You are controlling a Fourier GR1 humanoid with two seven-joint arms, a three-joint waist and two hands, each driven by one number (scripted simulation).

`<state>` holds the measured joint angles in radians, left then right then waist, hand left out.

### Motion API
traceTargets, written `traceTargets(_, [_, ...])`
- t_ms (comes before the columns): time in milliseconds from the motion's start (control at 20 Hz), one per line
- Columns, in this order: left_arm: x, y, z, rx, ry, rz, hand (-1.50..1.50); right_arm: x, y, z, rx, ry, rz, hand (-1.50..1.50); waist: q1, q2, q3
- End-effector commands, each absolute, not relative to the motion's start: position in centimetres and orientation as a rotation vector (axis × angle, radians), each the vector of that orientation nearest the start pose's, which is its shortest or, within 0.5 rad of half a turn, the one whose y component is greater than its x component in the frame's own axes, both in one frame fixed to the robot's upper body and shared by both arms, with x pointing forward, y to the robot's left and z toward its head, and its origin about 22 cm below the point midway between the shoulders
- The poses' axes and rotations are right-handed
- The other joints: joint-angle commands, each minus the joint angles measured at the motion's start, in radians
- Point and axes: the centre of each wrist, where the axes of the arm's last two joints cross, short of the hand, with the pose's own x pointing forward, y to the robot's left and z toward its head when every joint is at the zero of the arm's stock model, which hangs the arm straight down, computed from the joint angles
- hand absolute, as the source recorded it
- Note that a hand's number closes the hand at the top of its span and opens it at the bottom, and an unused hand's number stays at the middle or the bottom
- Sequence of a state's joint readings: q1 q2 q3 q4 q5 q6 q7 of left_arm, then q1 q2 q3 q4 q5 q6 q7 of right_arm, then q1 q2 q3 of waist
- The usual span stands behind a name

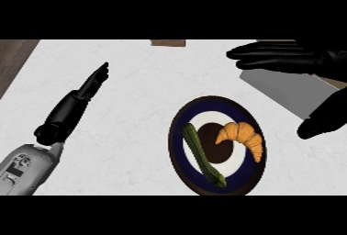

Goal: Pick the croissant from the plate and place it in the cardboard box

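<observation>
Head view is showing the white desk (136, 92) from steeply above, with a dark-rimmed plate (177, 151) lying right of centre. On that plate the croissant (242, 136) is sitting toward the right side, untouched, and a green vegetable, perhaps a cucumber (201, 155), is lying just beside it on the left.

The right robot hand (298, 57) is hanging in the upper right corner, above and to the right of the plate, and nothing is touching the croissant. Its fingers are reaching leftward, spread wide and holding nothing, while the thumb (325, 117) is pointing down toward the plate's right edge. Under this hand a pale grey slab (284, 87) is showing; it is probably part of the cardboard box, though I cannot tell for certain. A small brown thing (168, 43) is peeking in at the desk's far edge.

The left robot hand (78, 103) is resting at the left, well apart from the plate, fingers straight and pointing away up the desk, empty.

Judging from this, the step in hand is the approach, with the pick not yet made. The next move is calling for the right robot hand to lower over the croissant's curved body and to close its fingers and thumb round it without catching the vegetable.
</observation>
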<state>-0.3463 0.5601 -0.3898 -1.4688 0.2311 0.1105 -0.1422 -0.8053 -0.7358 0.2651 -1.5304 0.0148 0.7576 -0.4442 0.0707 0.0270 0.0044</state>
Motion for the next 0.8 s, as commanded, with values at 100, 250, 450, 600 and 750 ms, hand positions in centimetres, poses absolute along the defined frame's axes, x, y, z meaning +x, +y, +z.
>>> traceTargets(100, [30.4, 25.0, 6.6, 0.067, -1.777, -0.573, 0.0, 32.2, -20.6, 25.8, 0.364, -1.712, 2.224, -1.5, -0.016, -0.009, -0.002])
traceTargets(250, [30.5, 25.9, 6.9, 0.044, -1.765, -0.56, 0.0, 31.9, -20.6, 25.0, 0.289, -1.683, 2.346, -1.5, -0.023, -0.011, -0.003])
traceTargets(450, [29.4, 27.2, 5.0, 0.066, -1.75, -0.535, 0.0, 31.8, -21.0, 22.8, 0.191, -1.646, 2.459, -1.5, -0.041, -0.019, -0.004])
traceTargets(600, [29.7, 26.2, 5.9, 0.095, -1.755, -0.53, 0.0, 30.7, -21.3, 20.4, 0.171, -1.563, 2.519, -1.5, -0.062, -0.026, -0.004])
traceTargets(750, [30.2, 27.4, 6.6, 0.083, -1.741, -0.53, 0.0, 32.8, -23.8, 21.1, 0.125, -1.532, 2.517, -1.5, -0.06, -0.023, -0.004])
